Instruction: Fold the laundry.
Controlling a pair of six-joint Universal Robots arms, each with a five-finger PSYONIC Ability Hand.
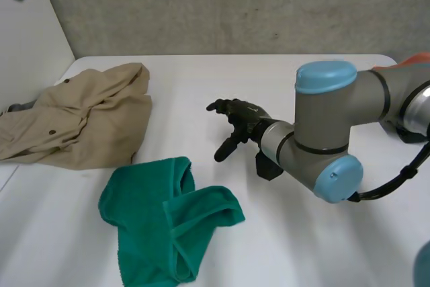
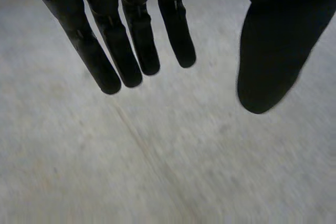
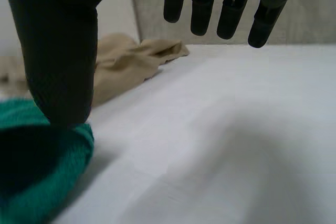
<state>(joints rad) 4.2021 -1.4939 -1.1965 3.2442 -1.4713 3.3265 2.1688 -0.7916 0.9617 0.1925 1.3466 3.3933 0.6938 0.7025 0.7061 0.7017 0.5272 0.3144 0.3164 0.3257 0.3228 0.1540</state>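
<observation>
**Right hand spread and empty, laundry waiting**

Right hand (image 1: 238, 122) hovers over the middle of the white table (image 1: 201, 78), fingers relaxed and apart, thumb clear, gripping nothing. Its grey arm (image 1: 336, 132) reaches in from the robot's right. Left hand (image 2: 126, 40) is off over a bare grey surface, fingers straight, thumb wide, likewise empty.

Now the laundry, biggest first. The tan buttoned garment (image 1: 87, 119) lies crumpled on the robot's left side of the table, well apart from the right hand. Nearer the robot and just beside the garment sits the green towel (image 1: 168, 223), bunched and doubled over itself, one lobe pointing toward the right hand. In the right wrist view its rolled edge lies just under the thumb.

Nothing is folded yet, by the look of it. Both pieces should be light, limp and easy to drag, with no stiffness to help, so they'll sag from any single pinch. My call: take the towel first, by a corner or its hemmed edge, pull it flat, then fold.
</observation>
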